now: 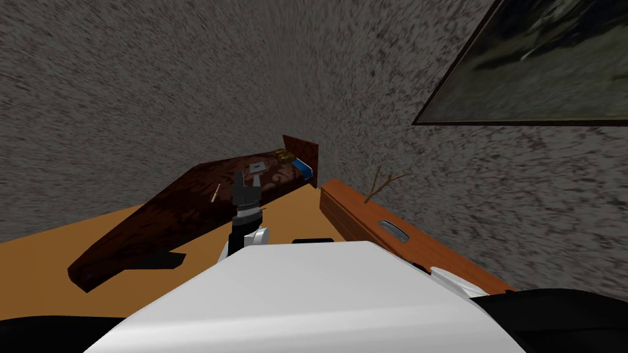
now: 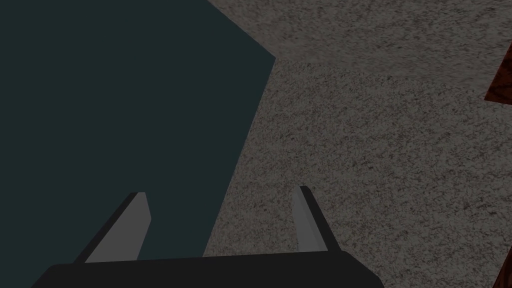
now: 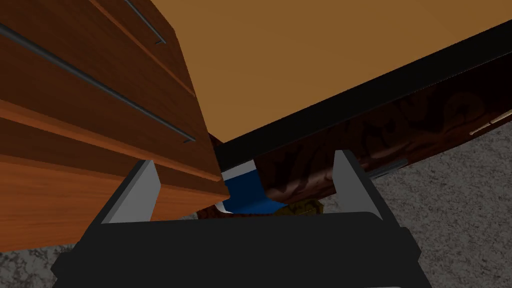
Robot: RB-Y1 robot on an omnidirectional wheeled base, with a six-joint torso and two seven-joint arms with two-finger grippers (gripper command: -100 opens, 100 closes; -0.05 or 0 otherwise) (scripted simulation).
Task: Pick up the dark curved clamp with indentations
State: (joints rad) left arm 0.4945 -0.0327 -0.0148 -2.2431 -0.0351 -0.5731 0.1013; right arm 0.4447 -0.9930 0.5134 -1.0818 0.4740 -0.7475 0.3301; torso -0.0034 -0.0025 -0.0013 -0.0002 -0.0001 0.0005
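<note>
Speckled grey wall (image 1: 153,92) filled most of it, then the long dark red-brown patterned bed and the orange-brown wooden chest of drawers (image 1: 368,230) beside it, drawers all shut so no clue what was inside, just bare twigs (image 1: 383,181) and a grey curved thing on top. Left gripper (image 2: 221,192) hung wide open and empty facing the speckled wall, right gripper (image 3: 245,157) also spread wide, aimed at the bed end by the chest where a blue-and-white thing (image 3: 245,192) and a yellowish lump (image 3: 300,207) sat. Couldn't pick out the dark curved clamp for sure among the small bits on that bed, so I figured a grab could close on the wrong piece.
</note>
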